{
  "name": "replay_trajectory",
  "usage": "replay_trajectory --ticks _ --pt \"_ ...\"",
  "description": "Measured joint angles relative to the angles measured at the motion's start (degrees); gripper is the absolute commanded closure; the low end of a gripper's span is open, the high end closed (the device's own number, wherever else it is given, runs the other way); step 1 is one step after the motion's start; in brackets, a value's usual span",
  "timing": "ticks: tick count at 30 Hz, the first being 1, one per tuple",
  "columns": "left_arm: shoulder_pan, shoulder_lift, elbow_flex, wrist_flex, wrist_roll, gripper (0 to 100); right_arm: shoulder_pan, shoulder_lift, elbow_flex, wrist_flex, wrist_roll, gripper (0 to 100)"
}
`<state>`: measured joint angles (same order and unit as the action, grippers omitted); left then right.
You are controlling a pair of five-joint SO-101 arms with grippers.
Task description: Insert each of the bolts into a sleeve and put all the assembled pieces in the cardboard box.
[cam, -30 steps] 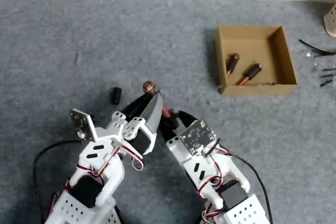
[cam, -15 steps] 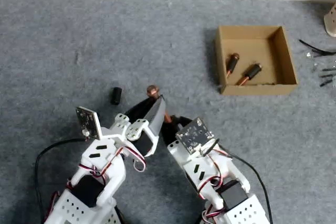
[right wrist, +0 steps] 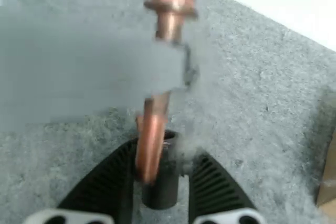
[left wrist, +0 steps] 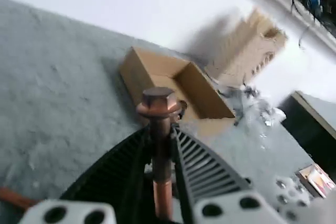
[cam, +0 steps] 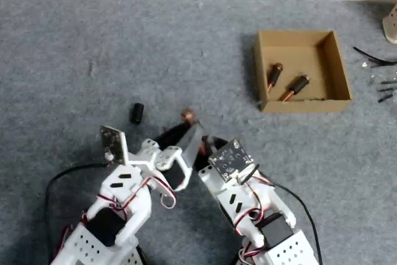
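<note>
My left gripper (cam: 189,132) is shut on a copper bolt (left wrist: 159,103) and holds it upright by the shaft, hex head up. In the high view the bolt's head (cam: 188,115) sticks out just beyond the fingers. Close beside it, my right gripper (cam: 203,144) is shut on a black sleeve (right wrist: 160,188). The bolt's shaft (right wrist: 150,142) end is beside the sleeve, not in it. A second black sleeve (cam: 136,113) lies loose on the carpet to the left. The cardboard box (cam: 257,72) at the back right holds two assembled pieces (cam: 274,74) (cam: 295,87).
Grey carpet covers the table. Small black screws and cables (cam: 379,76) lie right of the box, and a pale object (cam: 391,23) sits at the far right edge. Open carpet stretches between the grippers and the box.
The left arm has drawn the bolt to the front and to the right, toward the sleeve held by the right gripper. The right arm has barely moved.
</note>
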<state>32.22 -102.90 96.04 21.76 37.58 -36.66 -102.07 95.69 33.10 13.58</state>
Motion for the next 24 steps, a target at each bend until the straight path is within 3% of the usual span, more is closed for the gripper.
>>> replay_trajectory --ticks 5,19,24 --pt "0.00 -0.09 0.00 0.00 0.35 99 0.00 0.09 0.00 -4.84 0.00 99.3" --pt "0.09 -0.09 0.00 0.00 0.35 99 0.09 0.09 0.00 -5.63 0.00 99.3" --pt "0.18 -0.09 0.00 0.53 -6.95 85 0.09 0.09 0.00 -5.63 0.00 99.3"
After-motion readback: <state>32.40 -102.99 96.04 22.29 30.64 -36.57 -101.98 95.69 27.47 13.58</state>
